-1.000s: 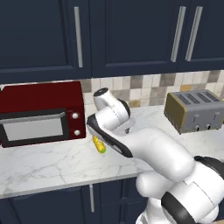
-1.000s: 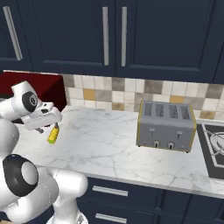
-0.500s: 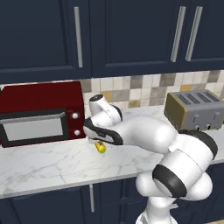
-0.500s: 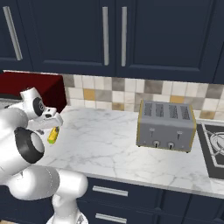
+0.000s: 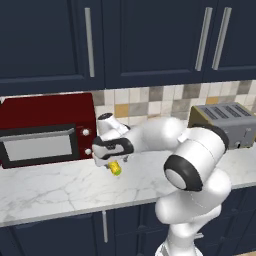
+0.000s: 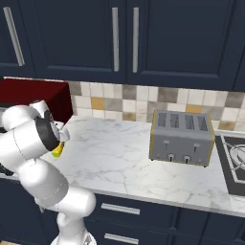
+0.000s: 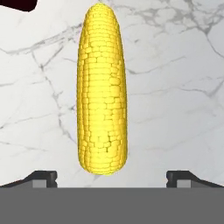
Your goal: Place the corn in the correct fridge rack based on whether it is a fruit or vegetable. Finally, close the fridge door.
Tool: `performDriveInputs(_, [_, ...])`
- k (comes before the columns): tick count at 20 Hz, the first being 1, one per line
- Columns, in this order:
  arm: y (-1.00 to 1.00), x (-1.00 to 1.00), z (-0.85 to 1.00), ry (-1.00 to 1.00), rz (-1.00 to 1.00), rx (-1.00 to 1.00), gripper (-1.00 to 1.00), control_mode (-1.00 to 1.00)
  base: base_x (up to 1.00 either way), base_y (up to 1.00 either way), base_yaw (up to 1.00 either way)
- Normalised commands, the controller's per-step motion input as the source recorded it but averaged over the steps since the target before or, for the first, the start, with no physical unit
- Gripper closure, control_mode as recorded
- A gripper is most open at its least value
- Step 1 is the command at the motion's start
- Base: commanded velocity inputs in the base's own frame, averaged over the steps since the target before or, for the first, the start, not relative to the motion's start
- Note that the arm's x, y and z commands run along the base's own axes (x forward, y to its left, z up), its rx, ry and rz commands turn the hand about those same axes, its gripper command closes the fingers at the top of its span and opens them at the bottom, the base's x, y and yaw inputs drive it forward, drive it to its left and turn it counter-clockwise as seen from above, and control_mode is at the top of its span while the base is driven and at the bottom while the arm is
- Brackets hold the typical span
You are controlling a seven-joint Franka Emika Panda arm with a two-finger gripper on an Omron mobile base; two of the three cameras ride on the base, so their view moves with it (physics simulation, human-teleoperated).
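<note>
The corn (image 7: pixel 102 92) lies on the white marble counter (image 7: pixel 175 87), a yellow cob pointing away from the hand. My gripper (image 7: pixel 111 178) hovers directly over it, open, with one dark fingertip (image 7: pixel 43 177) on each side of the cob's near end and well apart from it. From the left base view, the gripper (image 5: pixel 112 159) hangs just above the corn (image 5: pixel 116 169), right in front of the red microwave's right end. In the right base view the corn (image 6: pixel 57 150) peeks out beside my arm. The fridge rack is out of view.
A red microwave (image 5: pixel 45 130) stands on the counter at the left, close to the hand. A grey toaster (image 6: pixel 182 137) sits further right, with a stovetop (image 6: pixel 232 160) beyond it. Dark blue cabinets (image 5: pixel 150 40) hang above.
The hand has come down and slightly left over the corn while the arm's elbow rose higher. The corn has stayed in place on the counter.
</note>
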Motion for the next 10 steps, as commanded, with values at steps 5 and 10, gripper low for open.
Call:
performDriveInputs(5, [0.08, 0.33, -0.28, 0.06, 0.00, 0.02, -1.00, -1.00, 0.00, 0.00, 0.00])
performDriveInputs(10, [0.02, 0.29, -0.30, 0.06, 0.00, 0.03, -1.00, -1.00, 0.00, 0.00, 0.00])
